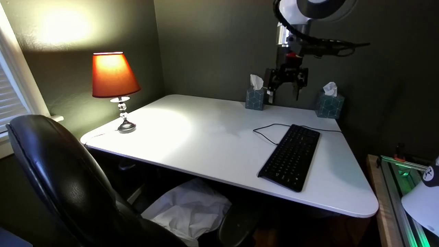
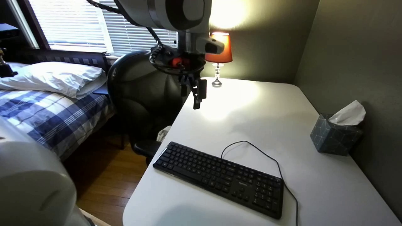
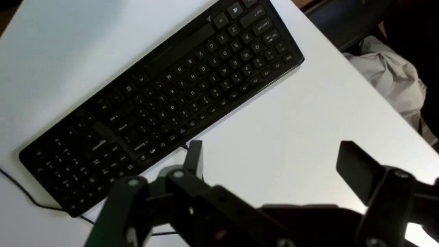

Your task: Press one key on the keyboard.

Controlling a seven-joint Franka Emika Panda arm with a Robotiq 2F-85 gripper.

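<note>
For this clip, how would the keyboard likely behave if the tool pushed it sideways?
The keyboard lies flat and low on the desk, so it probably won't tip or roll. Its thin, slab-like body looks stiff and perhaps light for its size, so it may slide over the smooth-looking desk. The cable curves slackly, so likely won't resist at first.

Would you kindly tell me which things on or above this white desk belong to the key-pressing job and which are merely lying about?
For the job:
flat black rectangular keyboard
black two-fingered gripper, open, on its white robot arm

Just lying about:
orange-shaded lamp with clear beaded stem
two patterned blue-green tissue boxes
</note>
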